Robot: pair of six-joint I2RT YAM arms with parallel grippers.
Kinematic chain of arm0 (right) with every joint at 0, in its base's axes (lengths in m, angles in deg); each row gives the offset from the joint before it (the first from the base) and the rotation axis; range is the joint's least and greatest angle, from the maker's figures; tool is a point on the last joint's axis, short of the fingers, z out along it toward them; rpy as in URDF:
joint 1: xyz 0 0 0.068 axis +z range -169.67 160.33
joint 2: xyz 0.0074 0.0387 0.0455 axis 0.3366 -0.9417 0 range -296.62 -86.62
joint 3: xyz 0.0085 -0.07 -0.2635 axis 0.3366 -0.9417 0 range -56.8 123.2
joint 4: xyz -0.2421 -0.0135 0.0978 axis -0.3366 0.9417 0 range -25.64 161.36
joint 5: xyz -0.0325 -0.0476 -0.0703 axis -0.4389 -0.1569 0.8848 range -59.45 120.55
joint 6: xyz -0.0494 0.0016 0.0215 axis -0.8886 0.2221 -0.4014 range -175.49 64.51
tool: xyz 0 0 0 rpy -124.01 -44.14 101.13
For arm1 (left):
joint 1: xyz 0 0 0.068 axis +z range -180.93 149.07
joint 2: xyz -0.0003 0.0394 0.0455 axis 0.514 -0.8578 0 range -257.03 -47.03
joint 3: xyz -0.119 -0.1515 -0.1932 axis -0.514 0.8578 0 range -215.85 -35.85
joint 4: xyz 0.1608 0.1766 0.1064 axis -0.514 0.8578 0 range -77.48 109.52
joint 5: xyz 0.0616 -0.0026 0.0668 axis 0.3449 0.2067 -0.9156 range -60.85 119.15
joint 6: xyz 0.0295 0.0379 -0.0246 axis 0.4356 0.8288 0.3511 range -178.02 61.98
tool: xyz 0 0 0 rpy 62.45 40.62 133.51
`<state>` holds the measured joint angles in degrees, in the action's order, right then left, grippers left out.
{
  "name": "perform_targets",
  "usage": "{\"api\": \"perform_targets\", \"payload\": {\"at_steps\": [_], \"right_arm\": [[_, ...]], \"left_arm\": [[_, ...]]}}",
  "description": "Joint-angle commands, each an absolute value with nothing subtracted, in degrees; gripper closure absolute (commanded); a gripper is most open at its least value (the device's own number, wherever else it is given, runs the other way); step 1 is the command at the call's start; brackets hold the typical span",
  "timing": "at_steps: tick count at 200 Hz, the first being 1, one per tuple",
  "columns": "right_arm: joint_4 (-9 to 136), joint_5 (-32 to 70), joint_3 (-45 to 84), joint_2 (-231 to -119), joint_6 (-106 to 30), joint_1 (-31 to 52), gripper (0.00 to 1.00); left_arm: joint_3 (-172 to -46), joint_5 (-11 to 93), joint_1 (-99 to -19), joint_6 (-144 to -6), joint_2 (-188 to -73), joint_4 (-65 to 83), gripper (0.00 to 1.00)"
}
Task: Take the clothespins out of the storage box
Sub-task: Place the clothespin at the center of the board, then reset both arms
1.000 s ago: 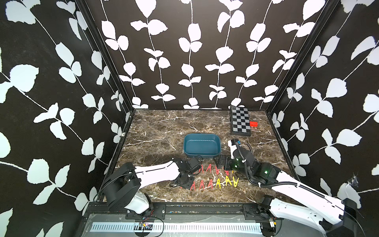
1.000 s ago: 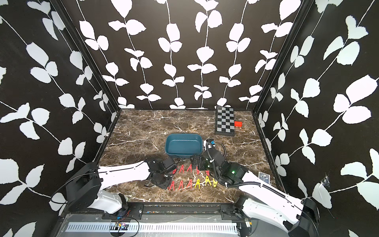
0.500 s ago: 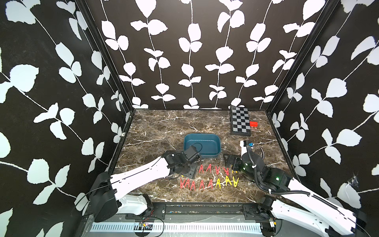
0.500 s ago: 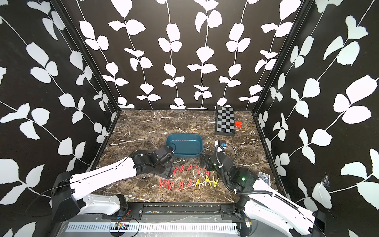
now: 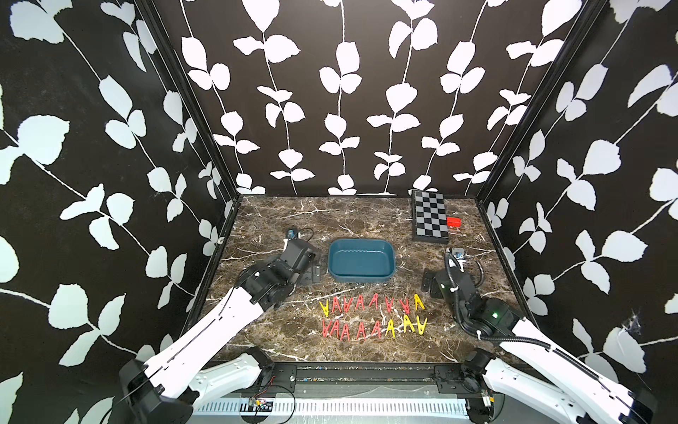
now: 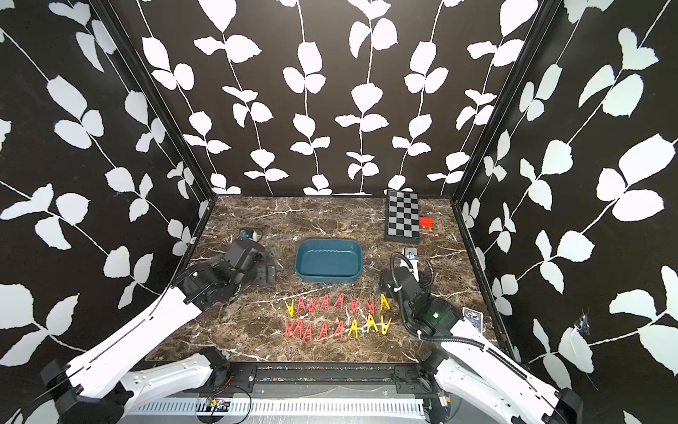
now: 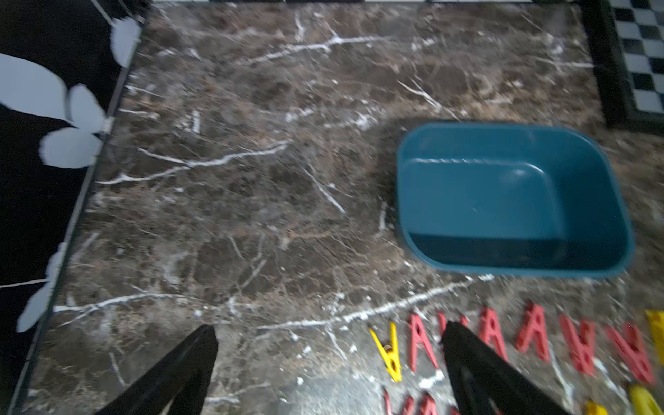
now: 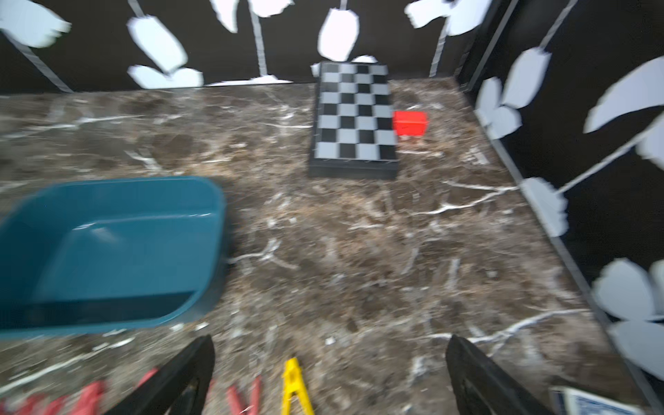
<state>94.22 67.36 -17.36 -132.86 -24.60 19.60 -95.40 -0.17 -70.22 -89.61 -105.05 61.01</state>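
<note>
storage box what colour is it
The storage box is dark teal-blue, plain inside; the left wrist view shows it best.

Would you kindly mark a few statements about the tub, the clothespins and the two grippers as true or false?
1. The blue tub is empty. True.
2. The clothespins lie in two rows on the table, nearer the robot than the tub. True.
3. The left gripper holds a red clothespin. False: it is open and holds nothing.
4. Every clothespin is red. False: several are yellow.
5. The red block lies in the tub. False: it sits beside the checkerboard box.
6. The right gripper is open. True.
</note>
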Motion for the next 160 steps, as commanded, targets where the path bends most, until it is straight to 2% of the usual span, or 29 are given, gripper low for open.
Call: {"api": "perform_targets", "payload": {"at_steps": [1,28,78,105,160], "right_arm": [[90.9,70.6,-17.8,-135.7,-31.3,14.4,0.0],[82.4,72.5,-21.0,-139.0,-37.2,7.9,0.0],[71.1,70.5,-21.3,-150.3,-42.9,-3.7,0.0],[59.8,69.1,-23.9,-155.5,-46.9,-7.5,0.0],[42.0,62.0,-26.8,-165.3,-50.8,-12.7,0.0]], "left_arm": [[-92.9,-9.8,-65.1,-87.1,-104.5,58.8,0.01],[-91.4,-9.1,-57.5,-85.6,-107.4,56.6,0.01],[-78.6,-10.2,-48.2,-77.3,-108.9,31.2,0.01],[-75.1,-4.2,-42.6,-70.4,-113.7,18.8,0.01],[-68.3,-1.7,-41.1,-56.3,-124.9,-9.1,0.01]]}}
